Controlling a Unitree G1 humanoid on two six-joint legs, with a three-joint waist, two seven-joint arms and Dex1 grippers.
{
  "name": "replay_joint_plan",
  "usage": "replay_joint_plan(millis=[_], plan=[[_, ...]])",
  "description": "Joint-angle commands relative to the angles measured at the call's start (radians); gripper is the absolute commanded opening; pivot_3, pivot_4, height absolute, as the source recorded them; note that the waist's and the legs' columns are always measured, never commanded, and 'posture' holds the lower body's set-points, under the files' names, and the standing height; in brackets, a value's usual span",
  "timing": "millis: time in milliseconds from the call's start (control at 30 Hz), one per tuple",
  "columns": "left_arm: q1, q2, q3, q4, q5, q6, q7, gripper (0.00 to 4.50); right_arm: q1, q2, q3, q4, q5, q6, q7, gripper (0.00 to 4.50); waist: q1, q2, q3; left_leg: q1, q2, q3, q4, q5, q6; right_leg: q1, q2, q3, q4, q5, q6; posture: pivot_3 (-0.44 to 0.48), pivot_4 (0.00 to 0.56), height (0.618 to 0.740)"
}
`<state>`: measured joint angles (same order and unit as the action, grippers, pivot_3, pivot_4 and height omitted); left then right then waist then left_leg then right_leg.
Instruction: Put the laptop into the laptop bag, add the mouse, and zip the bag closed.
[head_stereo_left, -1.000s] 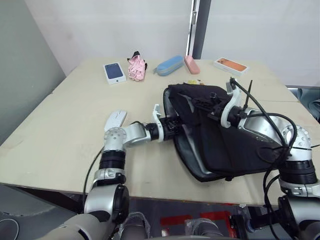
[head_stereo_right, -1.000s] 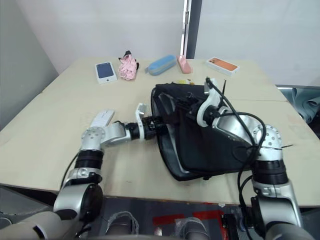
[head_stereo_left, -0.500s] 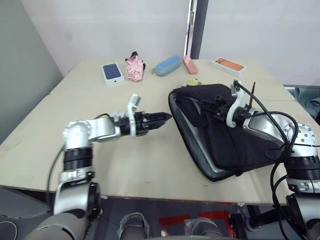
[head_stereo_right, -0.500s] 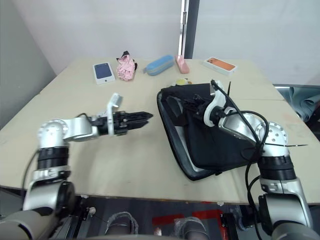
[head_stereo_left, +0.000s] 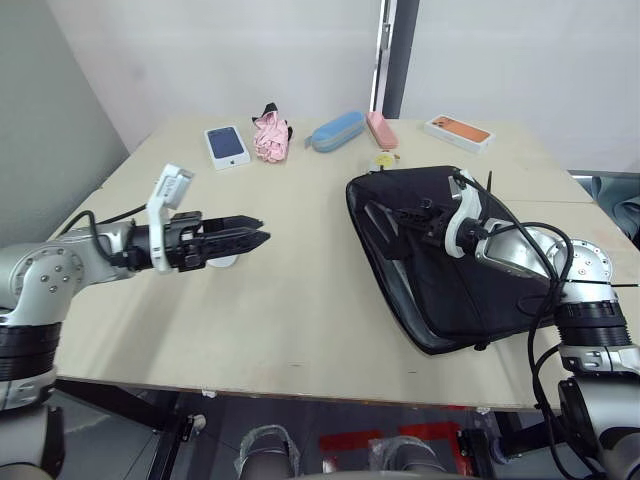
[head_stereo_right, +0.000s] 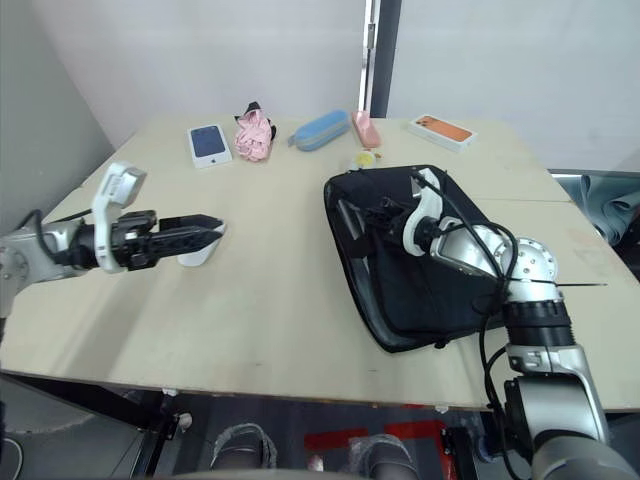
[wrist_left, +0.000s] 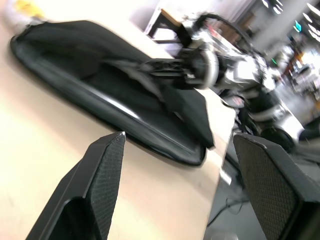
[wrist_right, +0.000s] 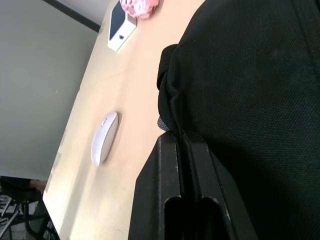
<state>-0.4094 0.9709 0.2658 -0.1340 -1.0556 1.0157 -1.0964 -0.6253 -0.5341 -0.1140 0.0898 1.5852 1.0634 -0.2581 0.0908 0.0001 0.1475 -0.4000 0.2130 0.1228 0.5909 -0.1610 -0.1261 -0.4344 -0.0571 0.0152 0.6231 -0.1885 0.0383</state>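
Fingers (wrist_right: 170, 210) pinched together on laptop bag (head_stereo_left: 470, 270)

Pale wooden table (head_stereo_left: 300, 330), white walls — dark vertical post (head_stereo_left: 397, 50)

Light was even and diffuse, bright overall, from overhead. The counter (head_stereo_left: 300, 300) read pale and uniform with no glare. Shadows were soft: a faint one under the left end effector (head_stereo_left: 255, 238), a thin dark rim along the laptop bag (head_stereo_left: 450, 270) toward 7 o'clock. Head views were sharp. The left wrist view was smeared with motion blur, its background at 2 o'clock out of focus. In the right wrist view the near fingers (wrist_right: 175, 200) were dark and soft.
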Motion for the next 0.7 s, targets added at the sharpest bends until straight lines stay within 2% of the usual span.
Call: replay_joint_plan(millis=[33,67,233,367,500,633,700], plan=[[0.033,0.054,0.041,0.025,0.077,-0.105,-0.110,3.65,0.000,0.035,0.007,-0.035,-0.026,0.028,0.019,0.96,0.001,0.000,0.000,0.000,0.000,0.000,-0.001,0.000,0.000,0.000,0.000,0.000,0.000,0.000,0.000,0.000,0.150,0.740],[0.037,0.059,0.045,0.036,0.087,-0.119,-0.123,3.65,0.001,0.043,0.003,-0.038,-0.030,0.034,0.021,1.40,0.001,0.000,0.000,0.000,0.000,0.000,-0.001,0.000,0.000,0.000,0.000,-0.001,0.000,0.000,0.000,0.000,0.150,0.740],[0.060,0.083,0.121,0.144,0.131,-0.173,-0.159,3.65,-0.006,0.081,-0.003,-0.063,-0.029,0.063,0.006,2.99,0.004,0.000,0.000,0.000,0.000,0.000,-0.001,0.000,0.000,0.000,0.000,-0.001,0.000,-0.001,-0.001,0.000,0.150,0.740],[0.109,0.098,0.173,0.197,0.186,-0.249,-0.192,3.65,-0.037,-0.003,-0.029,-0.112,-0.053,0.110,0.128,4.38,0.005,0.000,0.000,0.000,0.000,0.000,-0.001,0.000,0.000,0.000,0.000,-0.001,0.000,-0.001,-0.001,0.000,0.150,0.740],[0.170,0.102,0.219,0.253,0.277,-0.387,-0.217,3.65,-0.044,-0.225,-0.060,-0.187,-0.141,0.150,0.420,4.45,0.014,0.000,0.000,0.000,0.000,-0.001,-0.001,0.000,0.000,0.000,0.000,-0.001,-0.001,-0.001,-0.001,0.000,0.150,0.740],[0.193,0.113,0.224,0.340,0.357,-0.469,-0.215,3.65,0.102,-0.476,-0.037,-0.311,-0.426,-0.038,0.805,4.45,0.026,-0.003,-0.002,0.001,0.001,-0.001,-0.004,0.000,0.000,0.001,0.000,-0.002,-0.002,-0.001,0.001,0.000,0.150,0.740],[0.190,0.119,0.229,0.391,0.386,-0.494,-0.202,3.65,0.191,-0.550,-0.044,-0.329,-0.553,-0.153,0.933,4.45,0.028,-0.004,-0.002,0.001,0.001,-0.001,-0.004,0.000,0.001,0.001,0.000,-0.002,-0.002,-0.003,-0.002,0.000,0.150,0.740]])
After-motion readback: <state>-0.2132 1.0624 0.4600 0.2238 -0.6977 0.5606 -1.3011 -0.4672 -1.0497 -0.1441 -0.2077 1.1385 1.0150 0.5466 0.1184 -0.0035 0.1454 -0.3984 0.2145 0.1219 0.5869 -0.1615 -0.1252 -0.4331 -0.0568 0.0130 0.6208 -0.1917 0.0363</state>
